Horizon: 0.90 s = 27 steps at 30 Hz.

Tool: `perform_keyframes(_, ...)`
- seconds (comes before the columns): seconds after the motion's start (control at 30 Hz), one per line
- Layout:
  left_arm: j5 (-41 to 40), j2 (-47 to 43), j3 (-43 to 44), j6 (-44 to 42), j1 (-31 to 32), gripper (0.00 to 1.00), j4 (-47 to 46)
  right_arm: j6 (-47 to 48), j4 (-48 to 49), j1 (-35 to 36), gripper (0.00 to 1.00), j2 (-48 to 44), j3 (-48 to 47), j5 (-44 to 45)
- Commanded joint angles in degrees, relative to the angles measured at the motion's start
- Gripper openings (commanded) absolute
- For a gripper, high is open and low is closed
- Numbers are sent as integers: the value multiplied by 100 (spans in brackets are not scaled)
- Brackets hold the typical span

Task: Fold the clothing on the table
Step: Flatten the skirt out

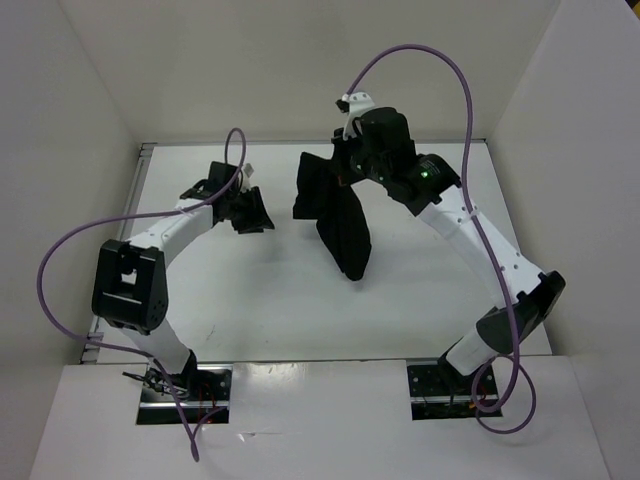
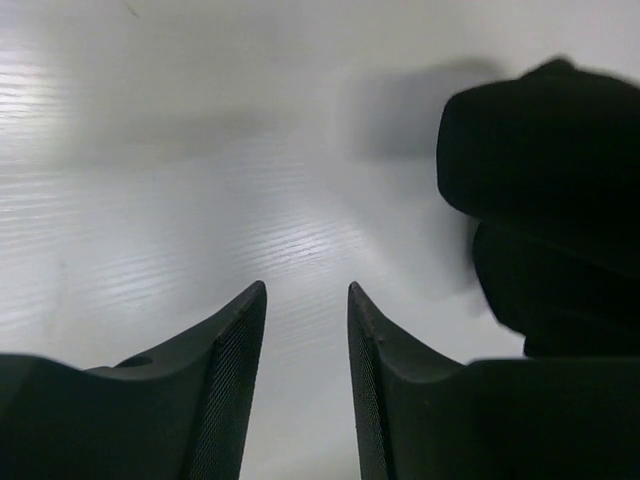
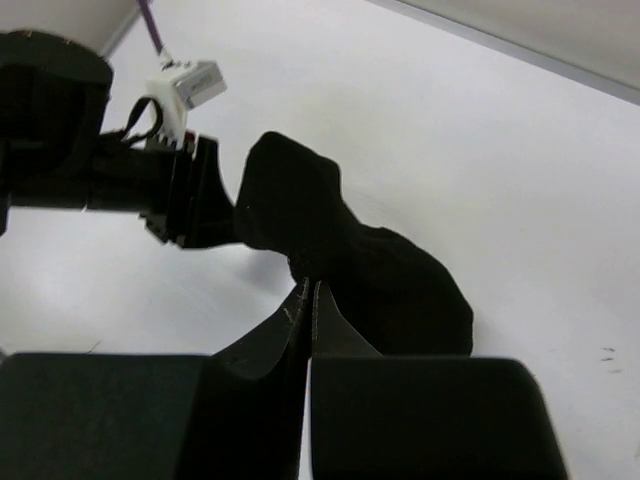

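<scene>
On the left side of the top view, your left claw (image 1: 247, 212) hangs just over the white table (image 1: 250, 310). A purple cable (image 1: 52, 268) loops out from that arm. In the left wrist view the two fingers (image 2: 225, 385) stand apart with a gap between them. Only bare table shows in the gap, so this claw is open and holds nothing. The black clothing (image 1: 338, 225) sits near it, at the right side of that wrist view. The claw and the cloth do not touch.

Move to the middle of the top view. The clothing is bunched up there, wide at the top and narrow at the bottom end. It hangs from your right claw, above about the middle of the table.

On the right, your right claw (image 3: 308, 295) is at the top end of the cloth. In the right wrist view its fingers are pressed tight together, with a bit of the cloth pinched at the tips. The cloth hangs down from them.
</scene>
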State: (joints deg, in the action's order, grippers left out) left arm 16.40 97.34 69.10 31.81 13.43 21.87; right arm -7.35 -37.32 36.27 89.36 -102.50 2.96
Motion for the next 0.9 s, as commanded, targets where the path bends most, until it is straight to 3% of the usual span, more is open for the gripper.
perform_keyframes(0.0, -111, -496, 42, -17, -279, 46, -60, -327, 23, 266, 0, -507, -367, -374)
perform_keyframes(0.1, -164, -637, 42, -69, -490, 46, 1, -538, 93, 266, 0, -885, -499, -664)
perform_keyframes(0.33, -164, -919, -11, -70, -833, 46, 2, -1267, 225, 92, 0, -1140, -342, -437)
perform_keyframes(0.47, -102, -980, -151, -70, -886, 46, 2, -1751, 164, -1039, 0, -912, 176, -805)
perform_keyframes(0.67, 293, -1155, -546, 53, -886, 46, -235, -2313, 831, -2630, 0, -219, 2152, -771)
perform_keyframes(0.7, 363, -1156, -599, 53, -886, 46, -305, -2314, 901, -2799, 3, -70, 2259, -771)
perform_keyframes(0.8, 504, -1209, -740, 106, -886, 46, -463, -2367, 955, -3100, 24, 528, 2471, -640)
perform_keyframes(0.87, 583, -1209, -740, 106, -816, 46, -595, -2367, 955, -3161, 29, 582, 2524, -334)
